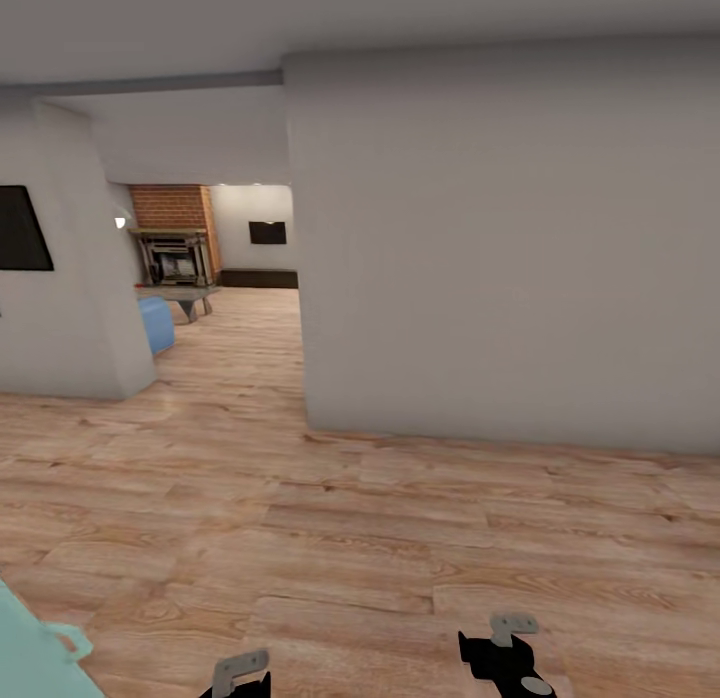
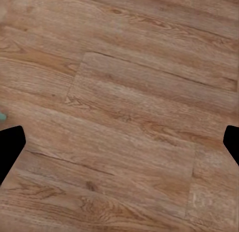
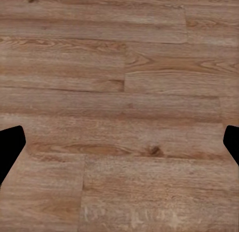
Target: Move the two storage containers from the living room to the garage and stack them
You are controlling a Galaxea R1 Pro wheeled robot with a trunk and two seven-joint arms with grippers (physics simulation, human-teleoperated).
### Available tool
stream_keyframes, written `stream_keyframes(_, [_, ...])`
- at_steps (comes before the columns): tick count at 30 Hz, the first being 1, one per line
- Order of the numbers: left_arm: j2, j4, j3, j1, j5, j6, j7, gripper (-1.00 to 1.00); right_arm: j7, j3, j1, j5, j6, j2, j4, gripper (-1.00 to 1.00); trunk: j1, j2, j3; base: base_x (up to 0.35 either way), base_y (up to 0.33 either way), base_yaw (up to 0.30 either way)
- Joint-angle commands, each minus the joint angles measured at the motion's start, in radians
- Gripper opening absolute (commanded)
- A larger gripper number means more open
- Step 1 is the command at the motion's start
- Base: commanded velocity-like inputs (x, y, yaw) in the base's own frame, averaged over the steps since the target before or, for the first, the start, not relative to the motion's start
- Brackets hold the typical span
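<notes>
Both grippers — left [image 2: 119, 142] and right [image 3: 119, 142] — hang spread wide and empty over the wood-plank flooring [image 1: 360, 538], facing a white wall [image 1: 500, 248].

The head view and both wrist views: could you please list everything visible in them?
wood-plank floor: one, light brown, underfoot throughout
white wall: one, straight ahead
fireplace: one, dark, brick above, far room at left
blue seat: one, by the doorway
dark wall panels: two, black, left wall and far wall
left claw: open, empty, over planks
right claw: open, empty, over planks
</notes>
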Motion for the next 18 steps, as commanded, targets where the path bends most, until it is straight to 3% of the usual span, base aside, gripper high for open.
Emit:
stream_keyframes(1, [-0.001,0.001,0.004,0.0,-0.002,-0.003,0.0,1.0,-0.005,0.009,0.0,-0.01,-0.004,-0.001,0.001,1.0,0.001,0.0,0.0,0.327,0.0,0.0])
stream_keyframes(18, [-0.001,0.001,0.005,0.0,-0.002,-0.006,0.0,1.0,-0.005,0.009,0.0,-0.01,-0.004,-0.001,0.001,1.0,0.001,0.0,0.0,0.327,0.0,0.0])
